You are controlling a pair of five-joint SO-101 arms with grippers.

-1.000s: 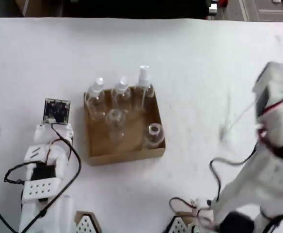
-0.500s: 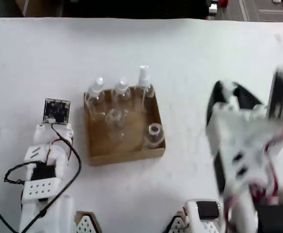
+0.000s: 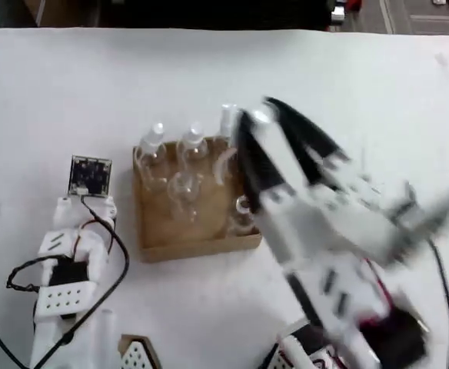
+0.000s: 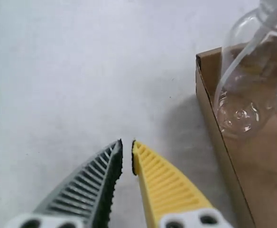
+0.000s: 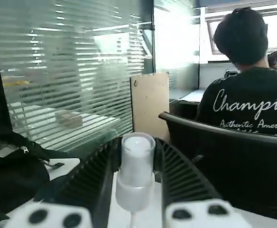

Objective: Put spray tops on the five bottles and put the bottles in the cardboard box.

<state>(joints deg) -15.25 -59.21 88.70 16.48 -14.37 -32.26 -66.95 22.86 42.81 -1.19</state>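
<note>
The cardboard box (image 3: 194, 243) sits mid-table. At its back stand three clear bottles with white spray tops (image 3: 154, 151) (image 3: 192, 146) (image 3: 227, 127). Two open-necked bottles stand in front: one in the middle (image 3: 182, 188), one at the right (image 3: 242, 207) partly hidden by the right arm. My right gripper (image 3: 257, 111) hangs over the box's right side, shut on a white spray top (image 5: 135, 171) that stands upright between its black fingers (image 5: 176, 175). My left gripper (image 4: 127, 148) is shut and holds nothing, low over the table just left of the box corner (image 4: 208, 90) and a capped bottle (image 4: 243, 90).
The left arm (image 3: 71, 261) lies at the front left of the white table (image 3: 71, 92). Cables trail along the front edge near both arm bases. A person sits in a chair in the room behind, away from the table.
The right arm has swung from the table's right edge leftward and now stands over the box's right side. The left arm and the bottles have not moved.
</note>
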